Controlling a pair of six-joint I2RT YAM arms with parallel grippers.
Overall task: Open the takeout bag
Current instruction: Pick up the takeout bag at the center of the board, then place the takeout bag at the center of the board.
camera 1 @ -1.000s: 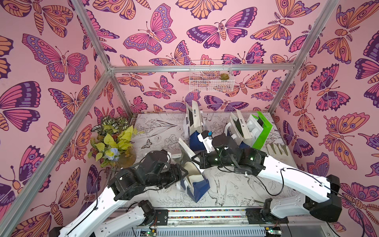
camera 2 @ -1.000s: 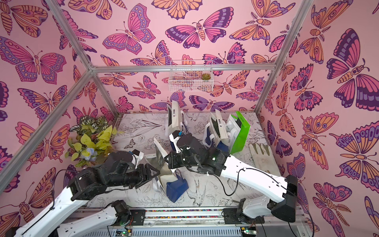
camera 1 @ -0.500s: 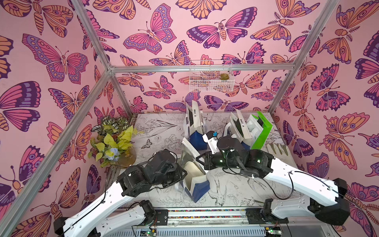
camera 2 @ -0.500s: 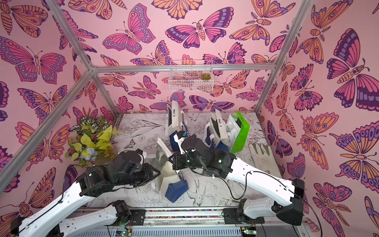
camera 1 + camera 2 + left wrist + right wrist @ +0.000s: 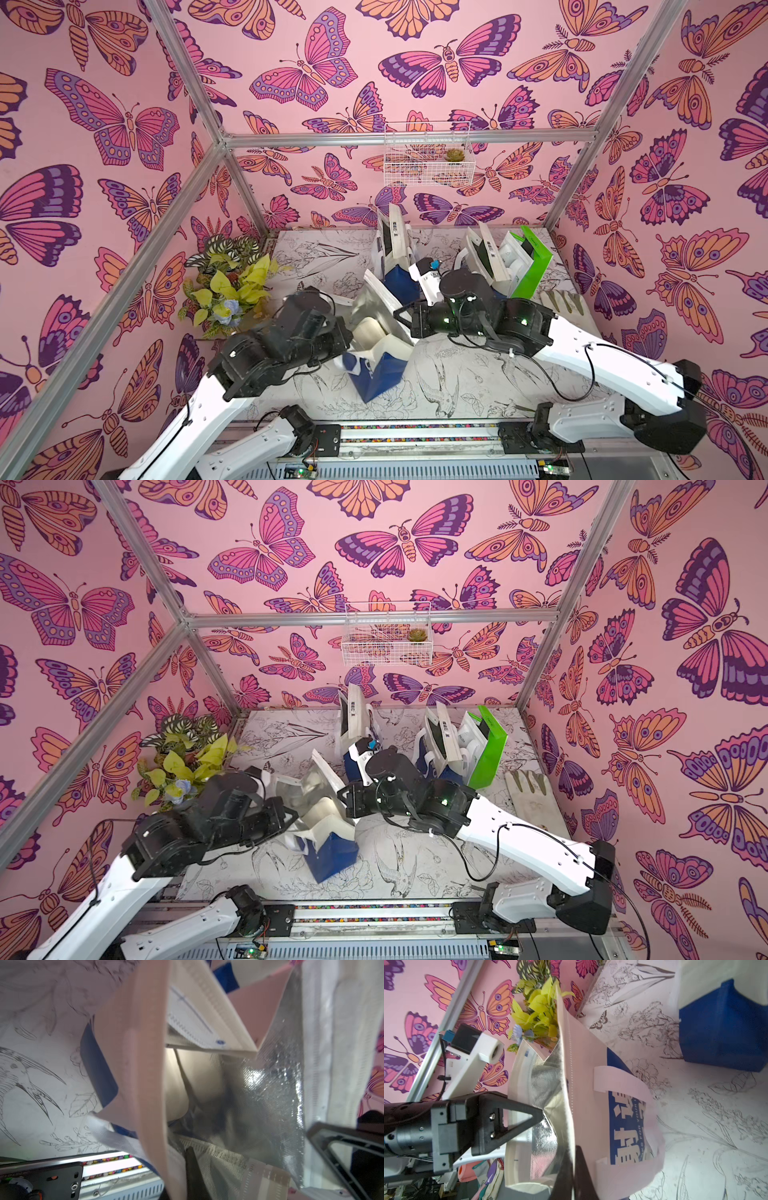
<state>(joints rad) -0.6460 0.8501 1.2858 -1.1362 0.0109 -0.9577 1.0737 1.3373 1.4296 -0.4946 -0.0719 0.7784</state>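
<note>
my left pincer is closed on the takeout bag, nipping a fold of the wall on its own side between the tips. my right pincer is closed too, clamped on the opposite rim. in the right wrist view the thin white edge runs straight down between my dark fingers.

the bag stands between the two pincers and touches both. its blue base sits on the sketched tablecloth and its body leans. the mouth gapes between the pincers, and the silver foil lining shows inside, creased where the left tips pinch it. a white carry handle hangs on the printed blue-and-white face, on the outer side of my right pincer.

behind my right pincer, well apart from the held bag, stand two more blue-and-white bags and a green bag. a pale glove lies beside that arm. a leafy plant sits out beyond my left pincer, near it but not touching.
</note>
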